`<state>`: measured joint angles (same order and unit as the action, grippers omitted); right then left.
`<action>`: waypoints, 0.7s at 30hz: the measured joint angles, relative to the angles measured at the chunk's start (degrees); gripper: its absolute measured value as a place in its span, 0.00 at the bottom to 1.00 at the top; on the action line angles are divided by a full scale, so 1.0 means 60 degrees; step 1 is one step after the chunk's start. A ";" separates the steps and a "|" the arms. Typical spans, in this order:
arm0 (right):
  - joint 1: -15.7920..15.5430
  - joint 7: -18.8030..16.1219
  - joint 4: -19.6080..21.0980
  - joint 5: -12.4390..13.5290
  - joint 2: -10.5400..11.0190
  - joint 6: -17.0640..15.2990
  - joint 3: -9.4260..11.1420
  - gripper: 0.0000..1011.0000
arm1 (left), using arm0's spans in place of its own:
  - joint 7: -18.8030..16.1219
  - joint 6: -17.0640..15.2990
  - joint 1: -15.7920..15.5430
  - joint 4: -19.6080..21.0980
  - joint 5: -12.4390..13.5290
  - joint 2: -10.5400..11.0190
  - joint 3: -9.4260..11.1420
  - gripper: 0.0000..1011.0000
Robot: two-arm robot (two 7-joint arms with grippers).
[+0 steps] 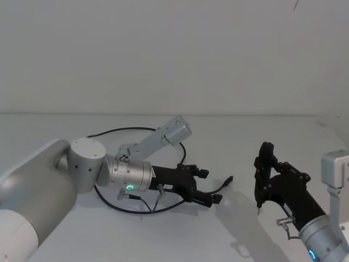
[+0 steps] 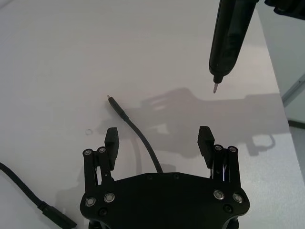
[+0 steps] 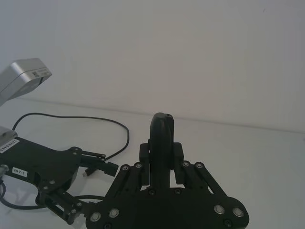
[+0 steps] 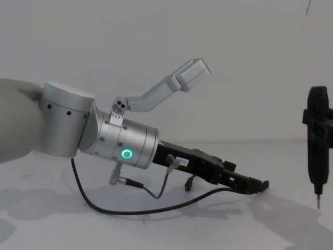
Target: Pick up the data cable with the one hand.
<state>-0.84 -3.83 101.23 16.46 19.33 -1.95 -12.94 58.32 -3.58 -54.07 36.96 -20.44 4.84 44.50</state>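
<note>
Both fingers point(image 2: 112, 143) of the left gripper point(image 2: 158, 137) stand spread wide apart and grip nothing. A stretch of the data cable point(image 2: 144, 145) lies on the white table point(image 2: 57, 57) in the gap between them, closer to one finger than the other. As far as the left wrist view shows, it touches neither. From the chest, the left gripper point(image 4: 252, 184) slants down to the right, low over the table, and the data cable point(image 4: 135, 212) rises towards its underside; whether they touch there I cannot tell.

The data cable point(image 1: 128, 129) is a long, thin, black, limp cord. It runs in a wide loop on the left-centre of the table. One arc curves on the far side of the left arm and another sags on the near side, below the silver wrist. The cord then passes between the open fingers and ends in a small black plug point(image 1: 229, 179). The plug lies just right of the left gripper point(image 1: 210, 186), between the two grippers.

The right gripper point(image 3: 161, 151), on the right and raised above the table, is clamped on a slim black tool point(image 3: 162, 126). It holds the tool point(image 1: 260, 194) upright, with the metal tip pointing down and apart from the plug
</note>
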 joint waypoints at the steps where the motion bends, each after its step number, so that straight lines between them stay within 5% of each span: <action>1: 0.0000 0.0000 0.0000 0.0000 0.0000 0.0000 0.0000 0.28 | 0.0000 0.0000 0.0000 0.0000 0.0000 0.0000 0.0000 0.99; 21: 0.0000 0.0000 0.0000 0.0000 0.0000 0.0000 0.0000 0.28 | 0.0234 -0.0351 -0.0182 0.0020 0.0323 0.0053 0.0297 0.96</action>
<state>-0.84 -3.83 101.23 16.46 19.33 -1.95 -12.94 59.72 -5.69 -55.16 37.07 -18.50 5.16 46.28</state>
